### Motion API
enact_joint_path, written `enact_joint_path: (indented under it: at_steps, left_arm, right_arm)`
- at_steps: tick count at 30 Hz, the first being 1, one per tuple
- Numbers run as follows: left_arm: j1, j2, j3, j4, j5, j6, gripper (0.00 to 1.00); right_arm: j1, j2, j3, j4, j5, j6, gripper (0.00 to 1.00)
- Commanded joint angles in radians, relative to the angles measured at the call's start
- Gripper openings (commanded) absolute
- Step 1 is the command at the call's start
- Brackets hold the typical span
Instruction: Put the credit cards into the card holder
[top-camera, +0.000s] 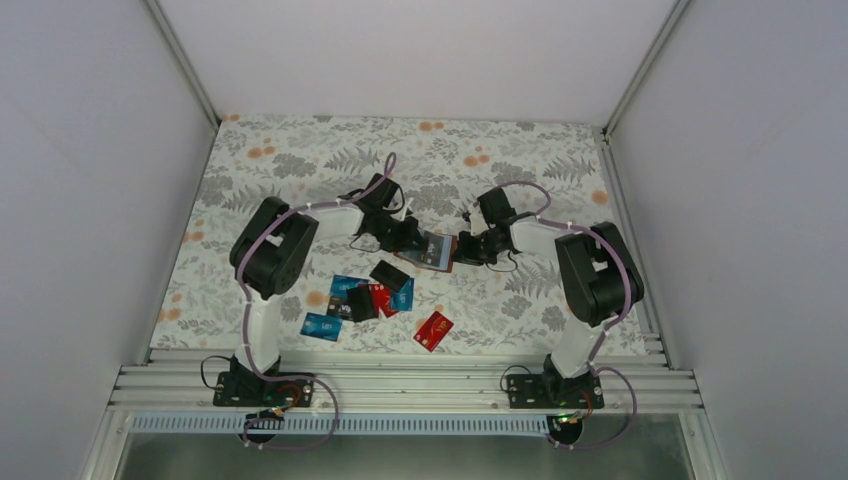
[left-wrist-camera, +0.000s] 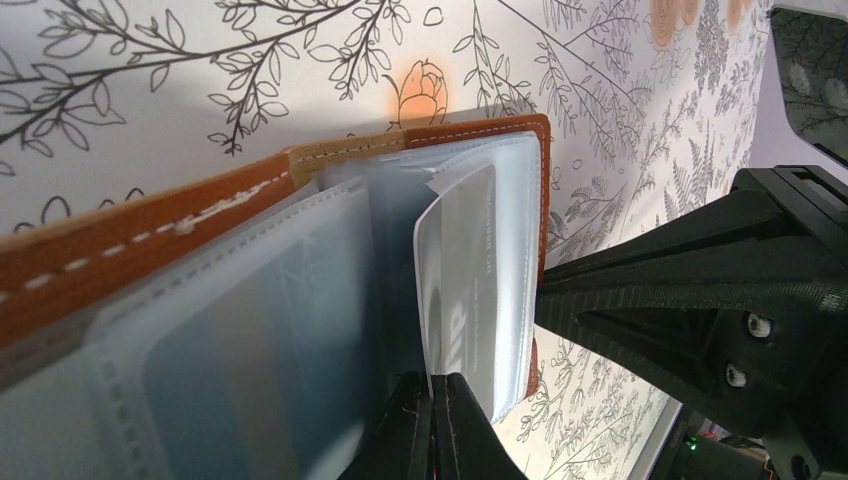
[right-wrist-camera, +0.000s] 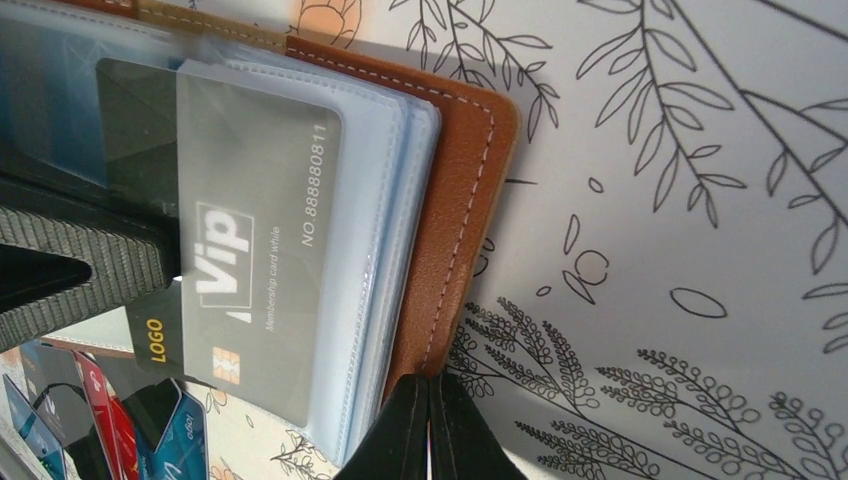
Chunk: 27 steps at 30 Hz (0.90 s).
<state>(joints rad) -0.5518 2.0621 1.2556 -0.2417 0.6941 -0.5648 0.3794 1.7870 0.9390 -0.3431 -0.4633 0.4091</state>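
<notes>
From where I steer, the small reddish-brown leather folding card holder (top-camera: 437, 252) is boxed in. My left gripper (top-camera: 420, 243) is clamped on it at its 9 o'clock and my right gripper (top-camera: 458, 250) at its 3. Thin blue, red and black plastic cards (top-camera: 368, 295) crowd its 7 o'clock, and one red card (top-camera: 434, 330) lies at 6. Toward 12, the flowered tablecloth (top-camera: 440, 160) gives open passage.

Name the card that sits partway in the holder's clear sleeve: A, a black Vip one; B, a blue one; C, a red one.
A: the right wrist view shows a black card printed Vip partway inside a clear sleeve of the card holder, its LOGO edge outside.
</notes>
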Motion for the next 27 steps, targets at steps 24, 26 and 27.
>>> enact_joint_path:
  at_steps: [24,26,27]
  left_arm:
    - [-0.057,0.012,0.048,-0.146,-0.113,0.062,0.52]
    - [-0.058,-0.003,0.046,-0.158,-0.126,0.066,0.57]
    - [-0.059,-0.014,0.043,-0.162,-0.134,0.065,0.59]
  right_arm:
    - [0.023,0.056,0.040,0.026,-0.014,-0.036,0.05]
    - [0.023,0.054,0.045,0.022,-0.010,-0.039,0.04]
    - [0.023,0.051,0.047,0.019,-0.007,-0.039,0.05]
